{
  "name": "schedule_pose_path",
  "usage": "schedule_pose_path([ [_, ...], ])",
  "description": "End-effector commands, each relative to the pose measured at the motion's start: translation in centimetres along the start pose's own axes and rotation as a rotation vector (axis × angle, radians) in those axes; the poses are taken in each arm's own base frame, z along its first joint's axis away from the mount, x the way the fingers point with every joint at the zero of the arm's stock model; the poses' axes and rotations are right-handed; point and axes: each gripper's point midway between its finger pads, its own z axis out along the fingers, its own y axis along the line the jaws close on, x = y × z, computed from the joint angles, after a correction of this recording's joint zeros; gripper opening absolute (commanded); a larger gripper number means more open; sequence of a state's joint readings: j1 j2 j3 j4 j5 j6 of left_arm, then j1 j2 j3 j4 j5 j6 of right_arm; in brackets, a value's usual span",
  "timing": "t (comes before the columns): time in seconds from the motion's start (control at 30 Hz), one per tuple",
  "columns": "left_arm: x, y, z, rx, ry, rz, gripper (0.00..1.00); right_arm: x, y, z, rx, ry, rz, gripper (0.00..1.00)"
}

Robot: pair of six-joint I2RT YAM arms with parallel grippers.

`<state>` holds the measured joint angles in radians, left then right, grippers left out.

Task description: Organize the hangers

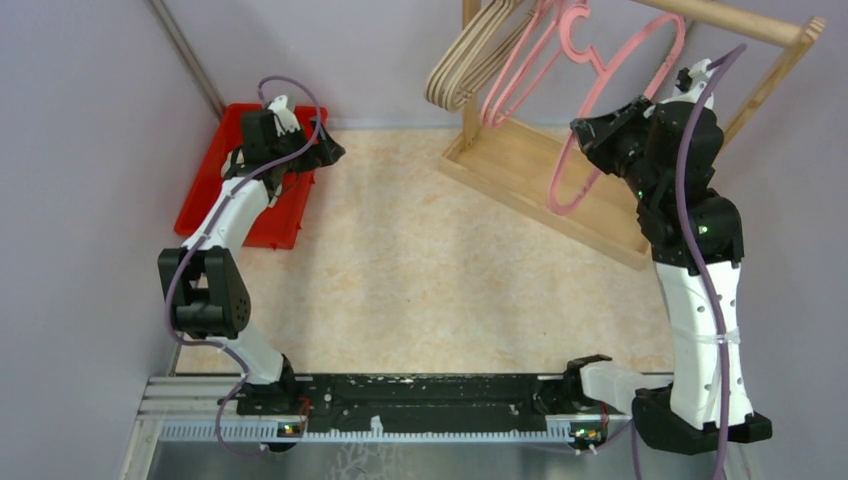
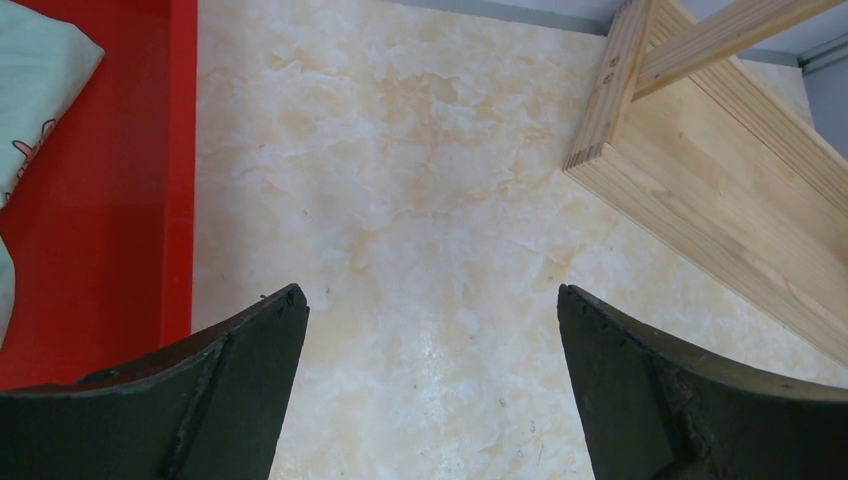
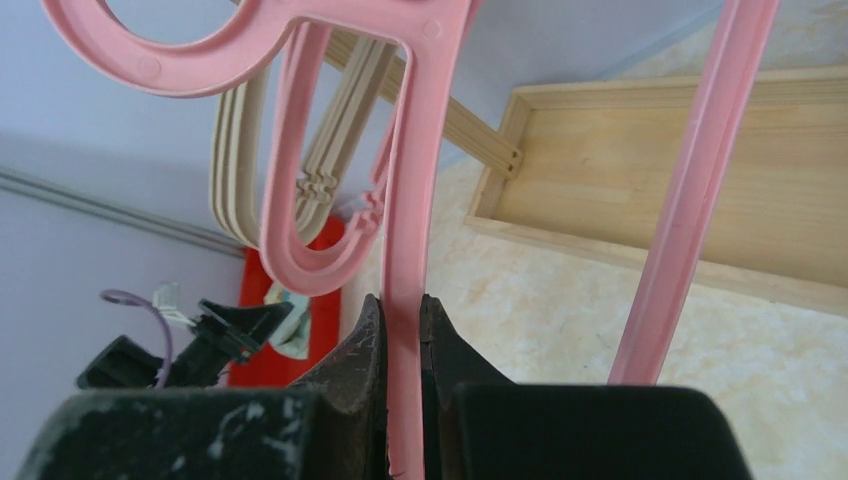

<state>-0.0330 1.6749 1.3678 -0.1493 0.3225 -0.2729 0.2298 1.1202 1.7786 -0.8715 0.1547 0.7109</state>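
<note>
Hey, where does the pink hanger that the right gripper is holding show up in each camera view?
Top external: the pink hanger is at upper right, over the rack base, held by the right gripper.
Left wrist: not in it.
Right wrist: centre, its thin bar rising from between the closed fingers.
Shared landmark: the rack base, seen in all three views.

The tray [image 1: 195,205] lies far left on the table [image 1: 420,280], the rack [image 1: 520,165] far right. A bunch of hangers [image 1: 462,65] hangs over the rack's left end; right of them, the right gripper [image 3: 402,305] clamps another hanger [image 3: 407,200].
</note>
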Motion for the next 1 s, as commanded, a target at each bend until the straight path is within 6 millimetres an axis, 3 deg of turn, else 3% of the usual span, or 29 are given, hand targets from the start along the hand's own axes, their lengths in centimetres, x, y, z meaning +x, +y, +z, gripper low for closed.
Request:
schedule_pose_path([
  [0.0,-2.1,-0.4,0.4,0.002,-0.051,0.024,1.00,-2.5,4.1,0.5,-0.259,-0.026,0.050,0.00],
  [0.27,-2.2,-0.1,0.5,-0.018,-0.050,0.033,1.00,-5.9,2.7,3.9,-0.346,-0.083,0.152,0.00],
  [0.57,-2.5,0.4,0.6,-0.034,-0.054,0.050,1.00,-7.2,0.1,9.5,-0.348,-0.097,0.223,0.00],
  [0.73,-2.1,0.6,1.0,-0.037,-0.044,0.059,1.00,-7.0,-2.2,11.8,-0.327,-0.095,0.266,0.00],
  [0.97,-1.0,1.3,1.6,-0.046,-0.015,0.067,1.00,-4.9,-4.2,14.1,-0.295,-0.032,0.269,0.00],
])
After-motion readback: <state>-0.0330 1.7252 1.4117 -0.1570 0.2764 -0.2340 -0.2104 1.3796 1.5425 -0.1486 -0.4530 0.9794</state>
